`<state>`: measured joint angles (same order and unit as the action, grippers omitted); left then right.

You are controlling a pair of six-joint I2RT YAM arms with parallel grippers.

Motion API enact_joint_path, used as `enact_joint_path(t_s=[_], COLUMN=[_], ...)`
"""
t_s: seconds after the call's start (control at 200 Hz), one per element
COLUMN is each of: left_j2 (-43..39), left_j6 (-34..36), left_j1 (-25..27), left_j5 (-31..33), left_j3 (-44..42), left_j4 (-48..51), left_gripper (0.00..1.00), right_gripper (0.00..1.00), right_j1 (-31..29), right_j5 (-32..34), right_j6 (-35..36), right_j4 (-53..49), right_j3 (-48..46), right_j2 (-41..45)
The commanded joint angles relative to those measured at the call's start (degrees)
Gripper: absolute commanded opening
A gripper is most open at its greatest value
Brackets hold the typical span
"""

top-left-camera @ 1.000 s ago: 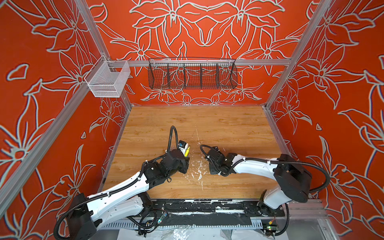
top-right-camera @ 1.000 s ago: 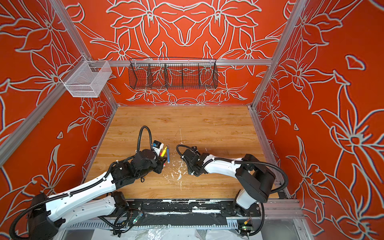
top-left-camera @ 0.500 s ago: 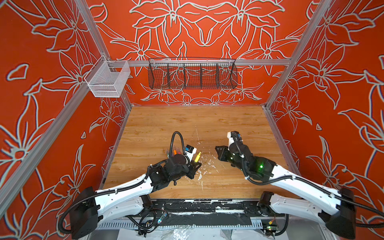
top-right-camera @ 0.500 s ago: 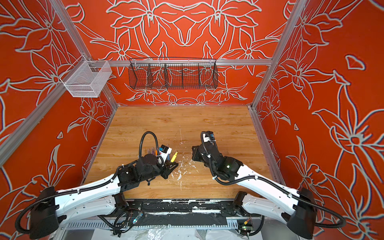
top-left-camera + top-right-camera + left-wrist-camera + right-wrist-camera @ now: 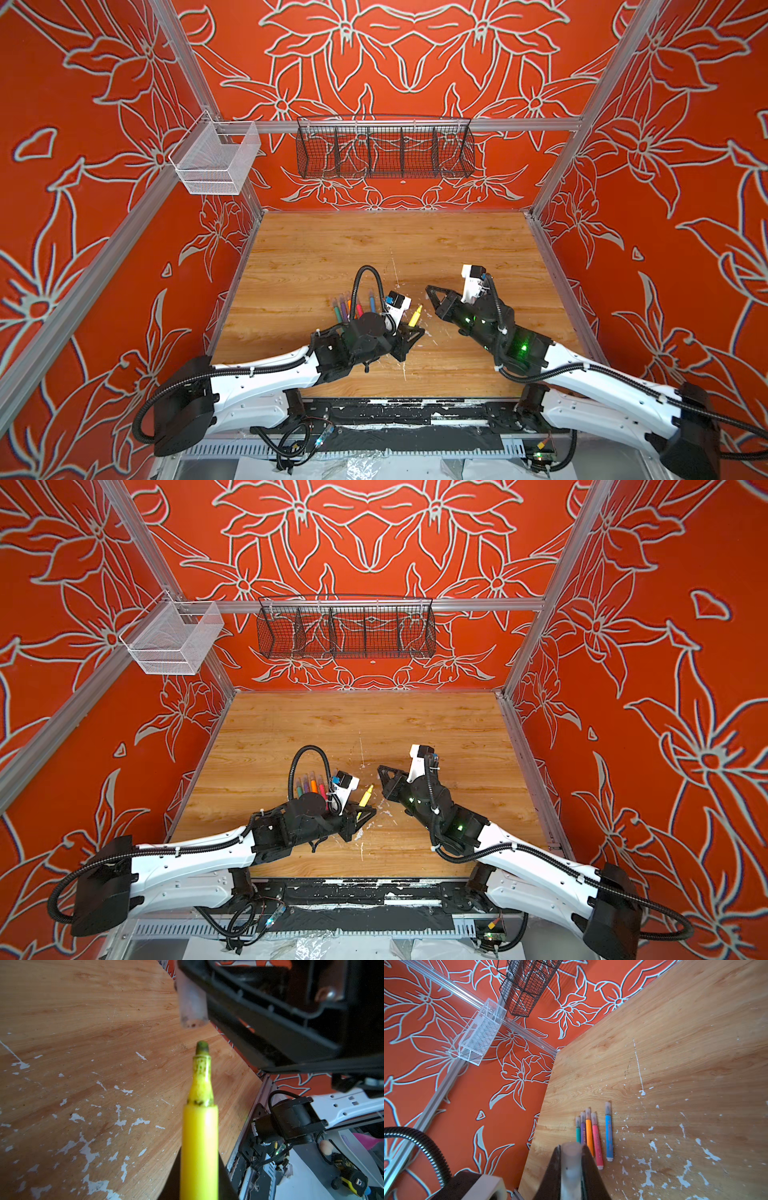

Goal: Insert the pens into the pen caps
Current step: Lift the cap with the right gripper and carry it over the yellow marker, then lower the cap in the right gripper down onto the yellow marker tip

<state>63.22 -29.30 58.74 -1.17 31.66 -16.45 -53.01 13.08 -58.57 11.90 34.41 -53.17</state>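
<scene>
five capped pens: table | left gripper: yellow pen | right gripper: cap

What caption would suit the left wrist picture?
Uncapped yellow pen aimed at a clear cap, a gap between them.

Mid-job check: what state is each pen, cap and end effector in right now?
yellow pen: uncapped, tip short of the clear cap
clear cap: not yet on the yellow pen
green pen: capped, lying on table
purple pen: capped, lying
orange pen: capped, lying
pink pen: capped, lying
blue pen: capped, lying
left end effector: shut on yellow pen
right end effector: shut on clear cap
</scene>
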Motion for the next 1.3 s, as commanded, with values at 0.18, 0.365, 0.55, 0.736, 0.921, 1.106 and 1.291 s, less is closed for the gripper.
enact_joint_path(t_s=[0.18, 0.365, 0.55, 0.736, 0.921, 1.106, 1.291], left_j2=[0.40, 0.86, 0.12, -0.45, -0.47, -1.34, -1.17], left_j6=[-1.10, -1.28, -1.20, -0.96, -0.87, -1.09, -1.23], left_j1=[0.50, 0.50, 0.50, 0.50, 0.50, 0.50, 0.50], left_j5=[1.59, 2.74, 3.89, 4.73, 4.07, 4.48, 4.42], left_j3=[1.05, 0.87, 0.46, 0.09, -0.09, -0.55, 0.06], left_j4=[-2.24, -2.40, -2.18, -1.70, -1.99, -2.06, -1.83], left_gripper=[0.00, 0.00, 0.00, 0.00, 0.00, 0.00, 0.00], right_gripper=[0.00, 0.00, 0.00, 0.00, 0.00, 0.00, 0.00], right_j1=[-1.43, -2.42, -2.79, -3.01, -3.15, -3.32, -3.99], right_j5=[-0.75, -0.57, 1.18, 0.98, 1.79, 2.30, 0.80], right_j6=[-1.61, -1.74, -1.14, -0.34, 0.81, 0.87, 2.25], right_j4=[6.82, 7.45, 6.42, 6.72, 5.98, 6.00, 8.01], right_j3=[-0.48, -1.43, -2.33, -2.34, -1.56, -2.13, -2.41], right_j2=[-1.22, -1.25, 0.05, 0.16, -0.18, -0.36, -1.01])
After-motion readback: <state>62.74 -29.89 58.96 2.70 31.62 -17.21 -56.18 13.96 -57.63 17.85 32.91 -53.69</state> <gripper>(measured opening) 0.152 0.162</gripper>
